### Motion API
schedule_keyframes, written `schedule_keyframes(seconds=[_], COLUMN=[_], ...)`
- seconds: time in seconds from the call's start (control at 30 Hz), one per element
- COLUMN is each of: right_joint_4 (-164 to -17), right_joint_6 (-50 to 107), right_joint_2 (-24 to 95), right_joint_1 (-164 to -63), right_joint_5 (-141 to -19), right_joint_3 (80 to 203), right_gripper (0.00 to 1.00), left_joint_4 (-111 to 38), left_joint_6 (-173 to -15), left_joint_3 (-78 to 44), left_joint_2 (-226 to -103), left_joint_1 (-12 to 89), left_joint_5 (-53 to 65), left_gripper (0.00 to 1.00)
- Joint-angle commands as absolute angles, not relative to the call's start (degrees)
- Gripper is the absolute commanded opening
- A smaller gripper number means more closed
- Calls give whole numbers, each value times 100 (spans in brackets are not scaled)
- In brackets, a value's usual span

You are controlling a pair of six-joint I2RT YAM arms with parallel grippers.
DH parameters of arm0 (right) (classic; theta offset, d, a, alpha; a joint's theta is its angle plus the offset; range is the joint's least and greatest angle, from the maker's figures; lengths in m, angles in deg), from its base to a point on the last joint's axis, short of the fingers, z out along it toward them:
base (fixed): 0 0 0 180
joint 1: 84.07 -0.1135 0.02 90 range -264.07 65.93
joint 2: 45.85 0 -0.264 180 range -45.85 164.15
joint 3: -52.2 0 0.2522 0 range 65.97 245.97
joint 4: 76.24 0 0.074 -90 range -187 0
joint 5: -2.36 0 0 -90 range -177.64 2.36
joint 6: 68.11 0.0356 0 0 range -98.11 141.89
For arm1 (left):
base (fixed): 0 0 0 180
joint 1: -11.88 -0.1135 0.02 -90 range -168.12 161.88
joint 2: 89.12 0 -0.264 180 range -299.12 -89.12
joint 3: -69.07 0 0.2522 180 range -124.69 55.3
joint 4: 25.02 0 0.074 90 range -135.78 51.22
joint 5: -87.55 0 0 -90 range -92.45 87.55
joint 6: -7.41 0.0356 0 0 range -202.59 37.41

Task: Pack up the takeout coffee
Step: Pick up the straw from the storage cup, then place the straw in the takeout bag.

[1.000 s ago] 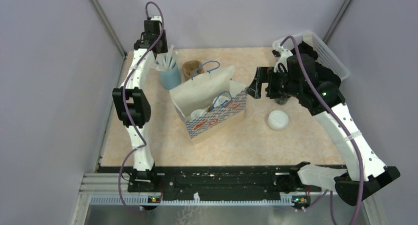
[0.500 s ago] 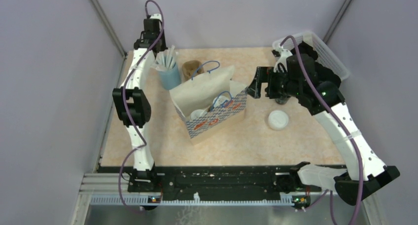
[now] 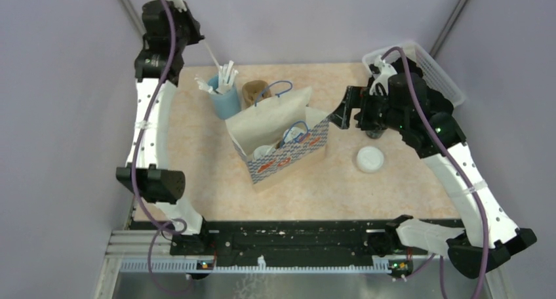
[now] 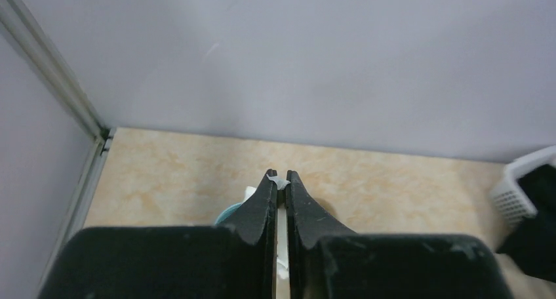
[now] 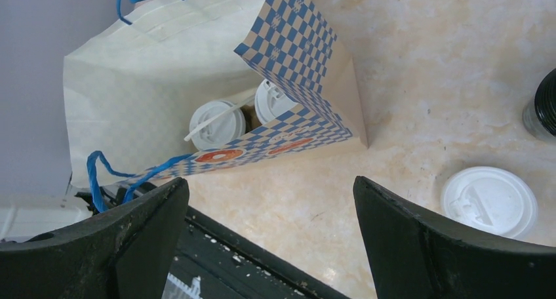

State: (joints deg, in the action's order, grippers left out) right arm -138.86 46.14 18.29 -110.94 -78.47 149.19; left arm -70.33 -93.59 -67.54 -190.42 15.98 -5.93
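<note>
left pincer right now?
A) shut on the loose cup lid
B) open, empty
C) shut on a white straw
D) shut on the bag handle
C: the left pincer has its fingers pressed together on a thin white straw, which slants down from it toward the blue cup of straws.

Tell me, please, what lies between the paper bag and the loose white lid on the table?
Only bare tabletop lies between the paper bag and the loose white lid; the right wrist view shows it.
</note>
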Motion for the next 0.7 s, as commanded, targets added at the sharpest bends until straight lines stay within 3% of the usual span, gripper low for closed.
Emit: schedule_keyframes(seconds=[0.0, 0.27, 0.5, 0.67], right_joint_4=[-13722, -13381, -13388, -13517], right_joint_6=[4693, 5019, 5167, 5262], right_joint_2=[1602, 1210, 958, 628], right_joint_1=[-11041, -11044, -11043, -11037], right_joint_5=[-8014, -8147, -8206, -8336], right_joint_3=[14924, 14640, 14573, 14492], right_gripper=[96, 96, 96, 96], left_joint_4=[-6821, -6453, -3412, -1996], left_joint_6=[-10113, -11422, -11537, -11688], left_joint_3=[-6523, -5443, -3132, -1831], left_joint_2=[-17906, -15908, -14584, -14279], left_joint_1=[1583, 1668, 2001, 2181], left_joint_5=[56, 559, 2591, 2838], left_gripper=[3, 0, 0, 0])
